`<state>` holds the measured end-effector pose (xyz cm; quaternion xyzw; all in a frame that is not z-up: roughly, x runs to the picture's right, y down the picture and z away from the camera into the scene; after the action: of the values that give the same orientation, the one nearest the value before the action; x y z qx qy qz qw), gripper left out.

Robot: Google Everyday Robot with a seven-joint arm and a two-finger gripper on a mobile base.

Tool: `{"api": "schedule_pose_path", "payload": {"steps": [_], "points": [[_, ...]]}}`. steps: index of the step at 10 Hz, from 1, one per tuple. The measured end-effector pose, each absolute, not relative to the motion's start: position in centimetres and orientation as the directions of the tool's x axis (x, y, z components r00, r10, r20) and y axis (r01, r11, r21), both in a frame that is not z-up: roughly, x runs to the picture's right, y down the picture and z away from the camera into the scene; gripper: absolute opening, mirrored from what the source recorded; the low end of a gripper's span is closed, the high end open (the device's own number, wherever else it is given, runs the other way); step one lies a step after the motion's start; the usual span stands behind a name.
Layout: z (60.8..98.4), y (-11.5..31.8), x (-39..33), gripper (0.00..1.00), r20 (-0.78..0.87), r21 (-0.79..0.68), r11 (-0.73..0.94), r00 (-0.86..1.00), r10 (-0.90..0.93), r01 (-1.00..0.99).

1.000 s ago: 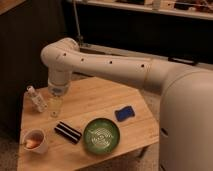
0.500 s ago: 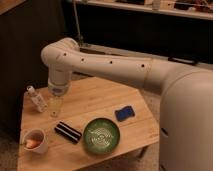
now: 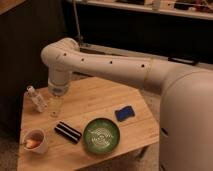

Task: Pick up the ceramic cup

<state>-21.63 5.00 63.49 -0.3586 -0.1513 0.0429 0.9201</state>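
Note:
The ceramic cup [image 3: 35, 141] is a small white mug with an orange-brown inside. It stands at the front left corner of the wooden table [image 3: 95, 102]. My arm reaches in from the right, bends, and points straight down over the table's left side. The gripper [image 3: 57, 95] hangs at its lower end. It is well behind the cup and a little to its right, not touching it.
A small clear plastic bottle [image 3: 36, 99] stands left of the gripper. A black bar-shaped object [image 3: 68, 132] lies right of the cup. A green plate [image 3: 101, 135] and a blue sponge [image 3: 124, 113] sit further right. A dark wall stands behind the table.

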Motion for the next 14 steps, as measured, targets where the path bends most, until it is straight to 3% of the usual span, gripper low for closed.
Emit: {"api": "schedule_pose_path", "payload": {"steps": [6, 11, 14], "points": [[63.5, 4.8, -21.6, 0.8, 0.242, -0.672, 0.74, 0.953, 0.182, 0.03], [62.4, 0.8, -25.7, 0.8, 0.045, -0.628, 0.768, 0.979, 0.199, -0.127], [62.9, 1.4, -24.8, 0.8, -0.052, -0.607, 0.75, 0.955, 0.293, -0.263]]}}
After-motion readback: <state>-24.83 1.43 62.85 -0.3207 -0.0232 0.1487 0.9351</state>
